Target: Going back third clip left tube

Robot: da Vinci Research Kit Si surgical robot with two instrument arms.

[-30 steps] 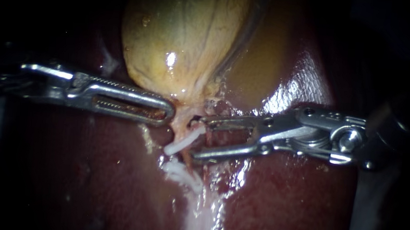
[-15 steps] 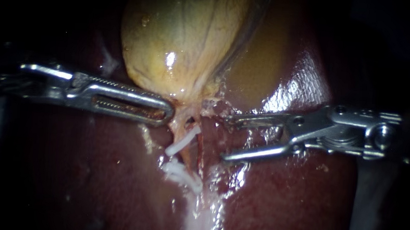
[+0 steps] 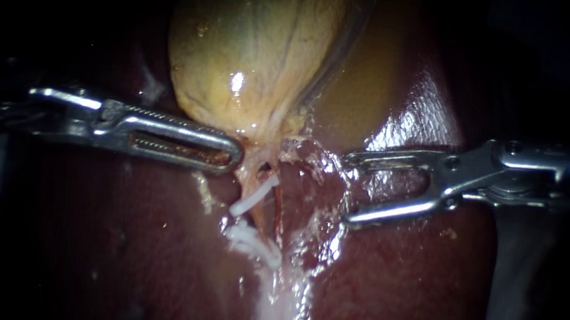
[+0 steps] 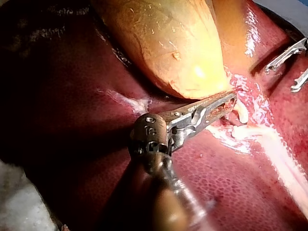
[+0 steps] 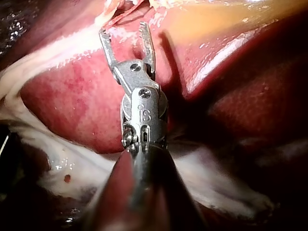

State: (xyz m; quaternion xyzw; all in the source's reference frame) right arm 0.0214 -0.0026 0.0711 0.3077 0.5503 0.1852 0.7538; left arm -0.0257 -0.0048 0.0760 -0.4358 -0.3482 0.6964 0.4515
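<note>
The right instrument (image 3: pixel 348 189), its jaws apart and empty, should draw back straight from the white clip (image 3: pixel 252 201) on the left tube (image 3: pixel 250 178) just below the gallbladder (image 3: pixel 252 50), without scraping the liver (image 3: pixel 410 282).

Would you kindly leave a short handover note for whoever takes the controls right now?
Left instrument: shut, tip against the gallbladder's neck.
Right instrument: open, empty, over the liver, clear of the tube.
Done: a white clip sits across the tube below that neck.
To do: probably back the right instrument out to its own side, leaving the left one where it is.
</note>
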